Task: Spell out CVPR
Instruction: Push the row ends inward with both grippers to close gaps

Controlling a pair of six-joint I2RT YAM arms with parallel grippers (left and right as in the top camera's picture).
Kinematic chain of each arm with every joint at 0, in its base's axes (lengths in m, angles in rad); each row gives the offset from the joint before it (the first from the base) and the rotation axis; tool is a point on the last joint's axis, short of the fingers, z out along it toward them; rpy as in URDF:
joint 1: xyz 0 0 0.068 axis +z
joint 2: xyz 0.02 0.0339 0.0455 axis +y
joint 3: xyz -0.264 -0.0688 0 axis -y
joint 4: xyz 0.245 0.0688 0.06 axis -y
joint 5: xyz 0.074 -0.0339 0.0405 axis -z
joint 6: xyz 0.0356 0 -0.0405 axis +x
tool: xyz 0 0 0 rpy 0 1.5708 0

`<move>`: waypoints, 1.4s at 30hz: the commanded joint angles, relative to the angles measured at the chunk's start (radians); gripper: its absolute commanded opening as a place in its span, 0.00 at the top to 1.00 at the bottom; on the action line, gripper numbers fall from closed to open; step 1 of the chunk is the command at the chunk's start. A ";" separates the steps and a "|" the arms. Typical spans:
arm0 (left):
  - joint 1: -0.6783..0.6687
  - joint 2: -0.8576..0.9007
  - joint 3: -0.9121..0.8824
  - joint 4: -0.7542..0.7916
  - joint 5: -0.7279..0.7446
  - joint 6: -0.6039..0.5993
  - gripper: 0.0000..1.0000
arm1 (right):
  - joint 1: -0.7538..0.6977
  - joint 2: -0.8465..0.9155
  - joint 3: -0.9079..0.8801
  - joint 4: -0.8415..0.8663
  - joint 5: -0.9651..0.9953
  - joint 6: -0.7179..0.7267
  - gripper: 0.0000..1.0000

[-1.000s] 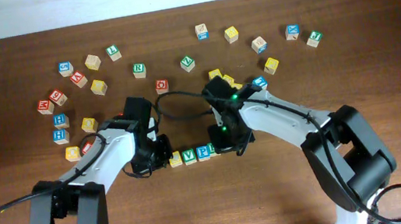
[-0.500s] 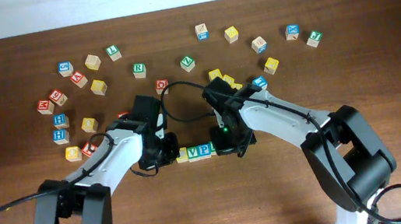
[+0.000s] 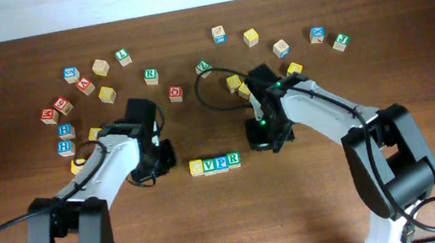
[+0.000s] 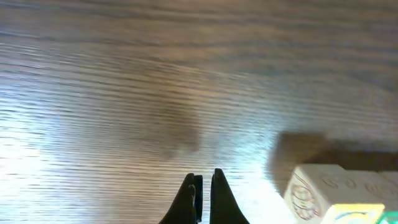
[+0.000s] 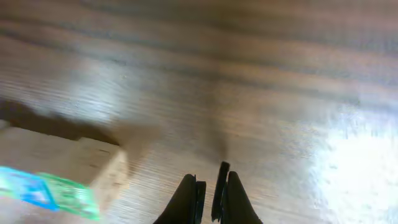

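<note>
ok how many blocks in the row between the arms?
4, side by side, image left to right: C block, V block, P block, R block. The row is fully in view; none look hidden.

Overhead: bright, even, diffuse light; tabletop (image 3: pixel 316 218) sharp; soft faint shadows hug both arms; white strip along top edge nearly blown out.
Left wrist: wood grain softly blurred; pale glare patch left of left pincer (image 4: pixel 204 179); yellow-topped block (image 4: pixel 323 190) right of pincer, slightly soft, dark shadow beyond it.
Right wrist: heavy smear throughout; strong glare right of right pincer (image 5: pixel 208 177); green and blue blocks (image 5: pixel 68 171) left of pincer smeared, shadow beyond them.
</note>
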 commanded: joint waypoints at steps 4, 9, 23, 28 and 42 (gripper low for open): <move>0.037 0.009 0.017 -0.011 -0.014 -0.011 1.00 | 0.040 0.005 0.103 0.049 -0.022 -0.055 0.96; 0.037 0.009 0.017 -0.015 -0.014 -0.011 0.98 | 0.142 0.011 0.103 0.056 0.119 0.037 0.96; 0.037 0.009 0.017 -0.023 -0.013 -0.011 1.00 | 0.213 0.061 0.102 0.063 0.137 0.096 0.96; 0.037 0.009 0.017 0.009 -0.013 0.024 1.00 | 0.139 0.061 0.148 0.018 0.135 0.096 0.96; -0.149 0.010 0.052 0.166 -0.016 0.033 1.00 | -0.023 0.064 0.193 -0.113 0.121 0.058 0.96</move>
